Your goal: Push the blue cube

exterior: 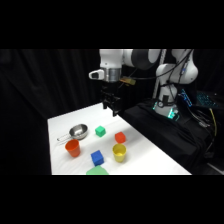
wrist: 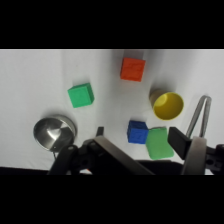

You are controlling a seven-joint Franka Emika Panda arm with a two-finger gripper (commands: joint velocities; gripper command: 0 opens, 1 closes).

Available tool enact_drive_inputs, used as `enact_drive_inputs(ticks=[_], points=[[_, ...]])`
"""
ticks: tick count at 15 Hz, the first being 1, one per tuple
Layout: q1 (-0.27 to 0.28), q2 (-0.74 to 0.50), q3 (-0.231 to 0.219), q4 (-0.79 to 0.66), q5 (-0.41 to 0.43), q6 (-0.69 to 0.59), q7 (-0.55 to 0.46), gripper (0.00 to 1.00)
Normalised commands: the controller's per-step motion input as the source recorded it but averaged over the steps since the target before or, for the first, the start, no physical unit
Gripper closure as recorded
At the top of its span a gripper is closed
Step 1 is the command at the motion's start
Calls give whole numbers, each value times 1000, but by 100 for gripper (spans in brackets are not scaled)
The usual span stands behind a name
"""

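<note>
The small solid blue cube [exterior: 97, 158] sits on the white surface [exterior: 145, 150], near the front edge, beside the yellow plastic cup [exterior: 119, 152] and touching a soft-looking green block [wrist: 158, 142]. The black end effector [exterior: 111, 105] hangs high above, holding nothing, and I cannot tell how wide it is open. It should come down low beside one flat face and push slowly, away from the cup.

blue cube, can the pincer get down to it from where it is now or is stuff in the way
Probably yes. The pincer hangs high above the table, and nothing lies on top of the blue cube. It is crowded, though: the yellow cup stands close beside it and a green object sits right against it, so only some sides are free.
</note>
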Motion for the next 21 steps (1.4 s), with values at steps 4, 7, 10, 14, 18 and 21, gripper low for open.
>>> enact_drive_inputs(ticks=[4, 7, 10, 14, 18, 21], points=[[-6, 93, 17, 104, 10, -4, 5, 0], [9, 280, 36, 361, -15, -22, 55, 0], [22, 377, 40, 543, -58, -92, 95, 0], [28, 415, 23, 615, -62, -179, 97, 0], [15, 406, -12, 571, -76, -219, 87, 31], [18, 270, 0, 408, -32, -201, 51, 58]])
